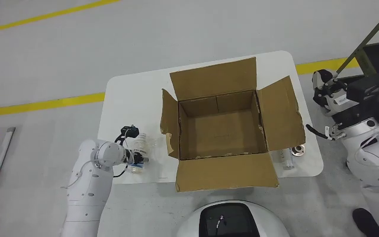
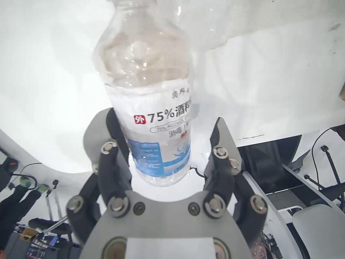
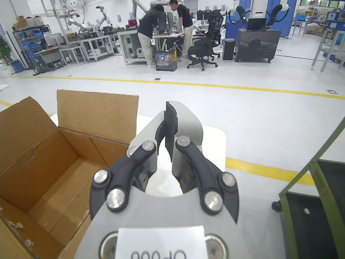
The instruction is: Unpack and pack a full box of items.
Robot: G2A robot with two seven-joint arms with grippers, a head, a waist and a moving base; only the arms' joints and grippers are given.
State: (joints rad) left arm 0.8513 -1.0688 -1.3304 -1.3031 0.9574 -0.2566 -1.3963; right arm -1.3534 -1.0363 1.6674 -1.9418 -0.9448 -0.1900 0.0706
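Straddling the clear plastic bottle (image 2: 145,82) at the near-left of the table (image 1: 127,95), beside the empty box (image 1: 216,103), the left tool (image 2: 165,118) stands released, not yet clamped. Likely light, smooth, easily dented: grip mid-label, gently. The right tool (image 3: 168,136) is clenched on nothing.

The box (image 1: 219,133) takes up the middle of the table (image 1: 130,95), its mouth open upward with free entry from above. Its four flaps splay outward. The left flap (image 1: 170,121) juts toward the bottle (image 2: 145,82), leaving a narrow gap. The far flap (image 3: 97,111) stands up like a wall. The left gripper (image 2: 165,118) straddles the bottle, one finger touching it and the other apart. Small items (image 1: 286,157) crowd the right flap's (image 1: 283,112) front corner at the table edge. The right gripper (image 3: 169,109), fingers pressed together, sits to the right of the box.
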